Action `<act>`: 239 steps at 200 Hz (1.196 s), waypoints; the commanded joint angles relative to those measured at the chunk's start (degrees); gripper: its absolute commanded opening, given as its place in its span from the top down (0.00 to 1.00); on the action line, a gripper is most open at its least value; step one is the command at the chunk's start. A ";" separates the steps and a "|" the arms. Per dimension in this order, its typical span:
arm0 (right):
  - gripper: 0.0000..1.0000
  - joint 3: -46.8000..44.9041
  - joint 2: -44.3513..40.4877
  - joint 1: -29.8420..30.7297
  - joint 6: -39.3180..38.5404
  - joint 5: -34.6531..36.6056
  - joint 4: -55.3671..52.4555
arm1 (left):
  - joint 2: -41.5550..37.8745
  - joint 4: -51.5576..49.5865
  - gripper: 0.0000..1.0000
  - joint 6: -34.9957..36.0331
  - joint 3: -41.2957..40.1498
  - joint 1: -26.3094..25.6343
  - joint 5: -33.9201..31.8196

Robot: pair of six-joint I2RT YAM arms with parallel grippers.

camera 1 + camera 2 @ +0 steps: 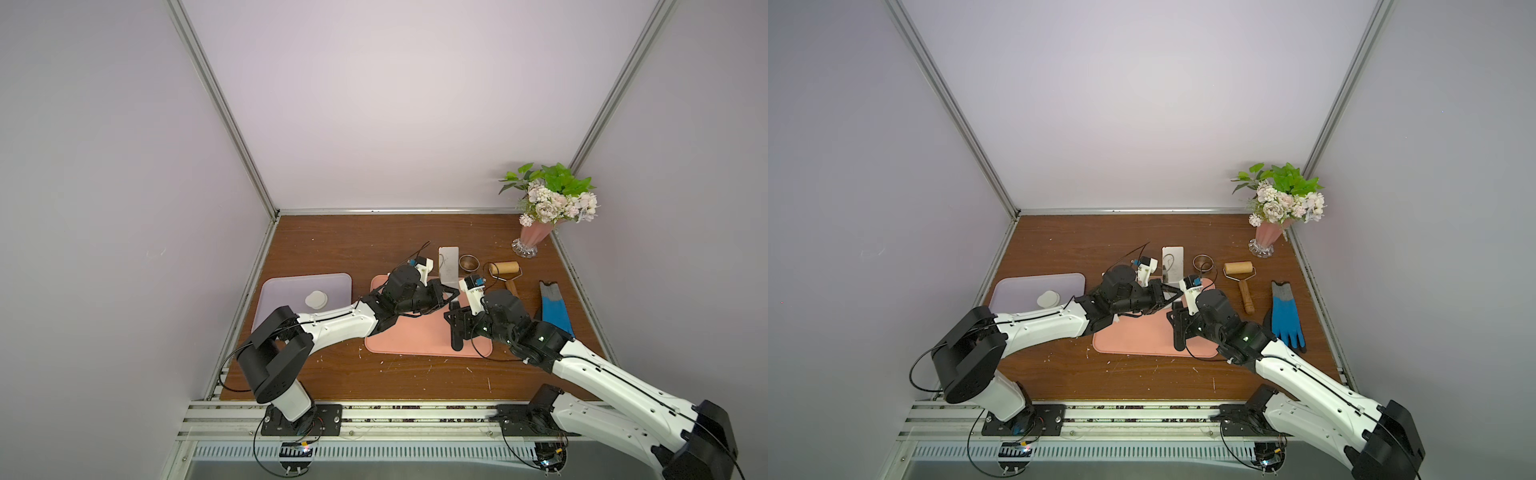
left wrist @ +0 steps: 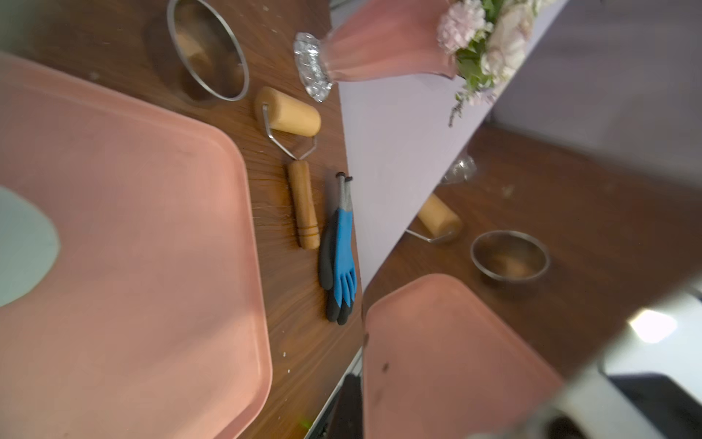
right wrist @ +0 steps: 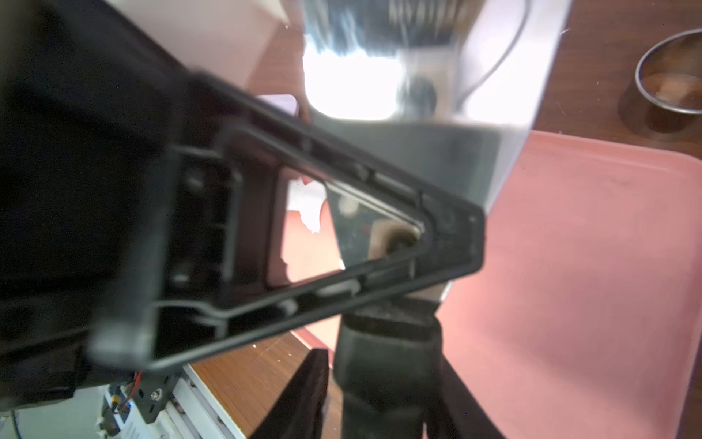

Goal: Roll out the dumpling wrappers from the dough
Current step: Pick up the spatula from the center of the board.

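Wrappers (image 1: 316, 299) well apart from left hand (image 1: 456, 294)

Mat (image 1: 419, 338) front free; scraper (image 1: 449, 266) blocks back edge.

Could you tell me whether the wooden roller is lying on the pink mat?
No, the roller lies on the bare table beside the mat, between the steel ring and the blue glove.

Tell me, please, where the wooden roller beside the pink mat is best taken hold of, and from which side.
Grip the wooden roller by its handle, near the middle, from above, jaws across it. The handle lies flat, slim and straight, pointing toward the robot, with nothing touching its sides. The drum is thicker and sits in a wire frame, so probably harder to clamp.
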 commanded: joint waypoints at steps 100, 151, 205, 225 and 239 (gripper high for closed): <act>0.18 -5.38 -7.45 2.95 3.84 7.09 2.06 | -1.28 18.21 1.00 -12.74 -7.57 2.79 -0.25; 0.23 -4.21 -2.78 7.82 3.38 9.26 2.06 | -1.01 23.68 1.00 -16.74 -10.10 3.16 -1.54; 0.44 -3.55 -1.51 9.68 3.73 14.68 3.59 | -0.73 24.53 1.00 -17.71 -10.01 3.16 -1.03; 0.57 -2.44 -0.77 9.70 3.25 16.20 3.08 | -0.97 24.58 1.00 -17.72 -10.55 3.21 -0.72; 0.66 -1.88 -0.12 9.70 2.98 16.79 2.53 | -1.33 24.56 1.00 -17.52 -11.17 3.27 -0.99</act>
